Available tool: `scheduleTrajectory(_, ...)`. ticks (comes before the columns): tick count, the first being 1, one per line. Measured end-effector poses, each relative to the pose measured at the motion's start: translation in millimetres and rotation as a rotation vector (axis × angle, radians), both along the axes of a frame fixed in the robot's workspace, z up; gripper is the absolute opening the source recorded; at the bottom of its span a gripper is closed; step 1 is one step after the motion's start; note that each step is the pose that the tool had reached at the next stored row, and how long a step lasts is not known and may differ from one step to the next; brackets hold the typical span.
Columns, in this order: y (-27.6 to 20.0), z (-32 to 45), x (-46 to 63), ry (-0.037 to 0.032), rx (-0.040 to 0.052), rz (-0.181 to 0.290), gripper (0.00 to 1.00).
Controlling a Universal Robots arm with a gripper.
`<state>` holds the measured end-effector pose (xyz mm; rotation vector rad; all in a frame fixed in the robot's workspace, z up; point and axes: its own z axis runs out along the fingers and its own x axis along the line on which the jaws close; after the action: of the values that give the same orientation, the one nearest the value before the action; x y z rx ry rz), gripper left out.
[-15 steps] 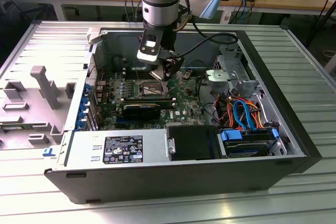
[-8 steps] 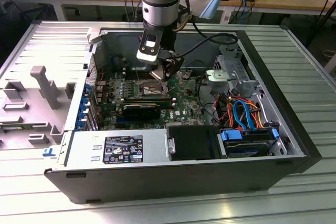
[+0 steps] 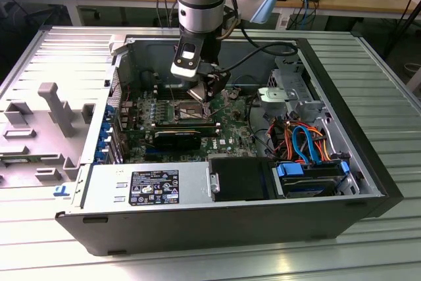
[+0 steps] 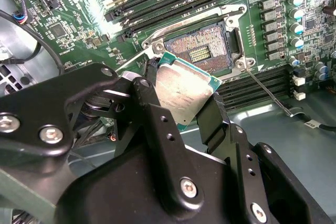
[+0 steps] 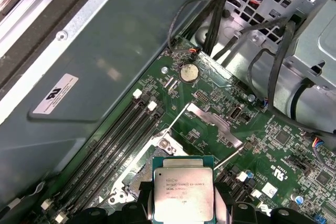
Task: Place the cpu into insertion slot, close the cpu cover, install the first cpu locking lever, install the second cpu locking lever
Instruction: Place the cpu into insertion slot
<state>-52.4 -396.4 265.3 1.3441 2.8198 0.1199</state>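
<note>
The task stands at its first step, with nothing seated yet. The gripper (image 4: 181,103) is about half open around the cpu (image 4: 185,88), its fingers (image 4: 149,95) pinching two opposite edges, and the chip's grey metal top faces up in both wrist views. The chip hangs tilted just above and beside the slot (image 4: 202,51), apart from it, not in it. The slot lies open and empty, its field of contacts bare inside the silver rim on the green board (image 4: 68,30). In the first wrist view the cpu (image 5: 182,195) sits between the fingers of the gripper (image 5: 182,207), and a silver plate just past it looks to be the cover (image 5: 212,121), swung back off the slot, though its shape is hard to make out from this angle. Two thin metal rods, one lever (image 4: 268,90) running out from a slot corner and the other lever (image 5: 178,116) on the opposite side, appear released and not hooked down. In the exterior view the gripper (image 3: 209,90) is down inside the open case (image 3: 329,182), directly over the slot (image 3: 191,111). By this judgement, seating the chip, closing the cover and fixing both levers are all left to do.
</note>
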Motion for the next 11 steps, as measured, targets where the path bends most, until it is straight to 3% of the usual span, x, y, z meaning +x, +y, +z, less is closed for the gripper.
scheduleTrajectory(11,0.0,-0.4,0.0,0.0,0.0001,-0.012,0.55)
